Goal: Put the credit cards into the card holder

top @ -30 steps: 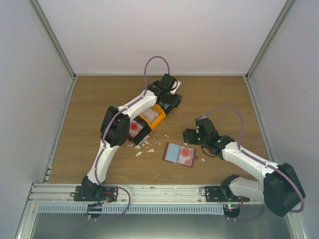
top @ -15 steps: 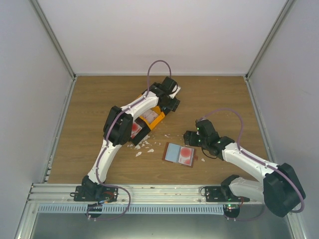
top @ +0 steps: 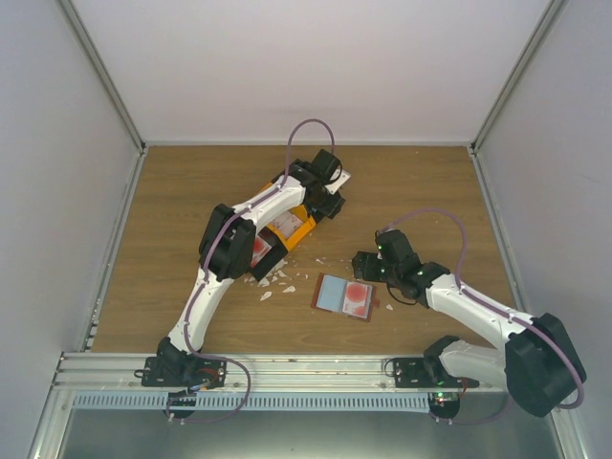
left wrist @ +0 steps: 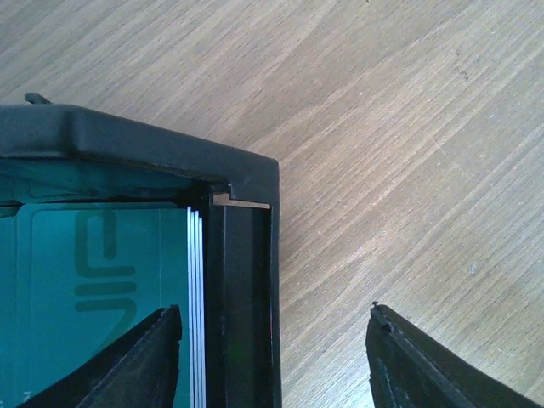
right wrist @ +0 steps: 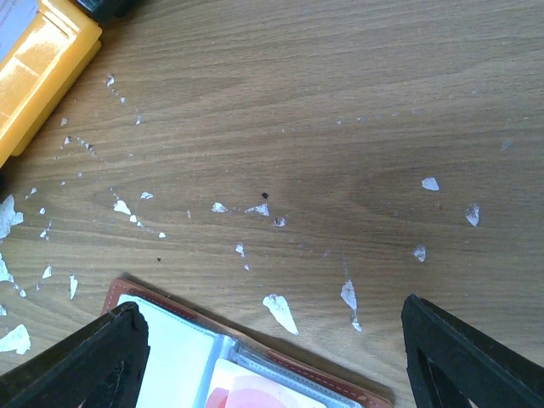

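A stack of teal credit cards (left wrist: pixel 102 280) stands in a black bin (left wrist: pixel 246 280). My left gripper (left wrist: pixel 276 353) is open over that bin's right wall, one finger above the top teal card and the other above bare wood. From above, the left gripper (top: pixel 330 191) sits at the far end of the row of bins. The card holder (top: pixel 344 296) lies open mid-table, reddish-brown, with a pale pocket on the left and a red-marked white card (top: pixel 358 296) on the right. Open and empty, my right gripper (top: pixel 369 266) hovers just past the holder's far edge (right wrist: pixel 340 378).
An orange bin (top: pixel 292 227) with pale cards sits beside the black one, and another black bin (top: pixel 260 249) holds red-marked cards. Small white scraps (top: pixel 277 279) are scattered on the wood between bins and holder. Grey walls enclose the table on three sides.
The left gripper has shifted slightly farther over the black bin and its jaws have narrowed a little. The right gripper has edged slightly nearer the holder.
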Available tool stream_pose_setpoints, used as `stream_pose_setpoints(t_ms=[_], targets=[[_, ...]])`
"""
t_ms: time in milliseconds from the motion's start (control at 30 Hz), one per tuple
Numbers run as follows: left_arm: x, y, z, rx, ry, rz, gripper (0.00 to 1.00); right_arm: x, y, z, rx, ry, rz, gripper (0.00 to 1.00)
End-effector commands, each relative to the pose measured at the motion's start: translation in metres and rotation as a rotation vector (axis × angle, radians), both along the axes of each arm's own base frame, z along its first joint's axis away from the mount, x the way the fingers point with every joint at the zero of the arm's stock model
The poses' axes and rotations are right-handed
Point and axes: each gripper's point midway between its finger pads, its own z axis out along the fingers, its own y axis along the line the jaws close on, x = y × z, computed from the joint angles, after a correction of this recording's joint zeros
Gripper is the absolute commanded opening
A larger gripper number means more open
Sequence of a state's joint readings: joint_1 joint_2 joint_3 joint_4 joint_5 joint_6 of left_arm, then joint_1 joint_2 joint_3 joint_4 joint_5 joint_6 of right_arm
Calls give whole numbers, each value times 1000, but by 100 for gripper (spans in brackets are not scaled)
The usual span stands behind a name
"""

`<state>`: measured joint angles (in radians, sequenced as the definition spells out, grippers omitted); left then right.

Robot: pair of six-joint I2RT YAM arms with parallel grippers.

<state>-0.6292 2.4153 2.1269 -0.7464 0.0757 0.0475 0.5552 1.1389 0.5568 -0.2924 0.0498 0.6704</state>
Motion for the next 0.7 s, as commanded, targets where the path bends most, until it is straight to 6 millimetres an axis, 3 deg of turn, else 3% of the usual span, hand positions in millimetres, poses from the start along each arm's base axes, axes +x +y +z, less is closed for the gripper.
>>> stream_pose_setpoints(t_ms=[0, 267, 667], targets=[[-18, 3, -1, 29, 47, -16, 59, -2, -6, 1, 6, 3, -26, 82], [-13, -3, 23, -23, 5, -7, 45, -3, -7, 3, 6, -2, -25, 82], [-14, -6, 29, -48, 6, -15, 38, -4, -11, 5, -15, -7, -32, 82]])
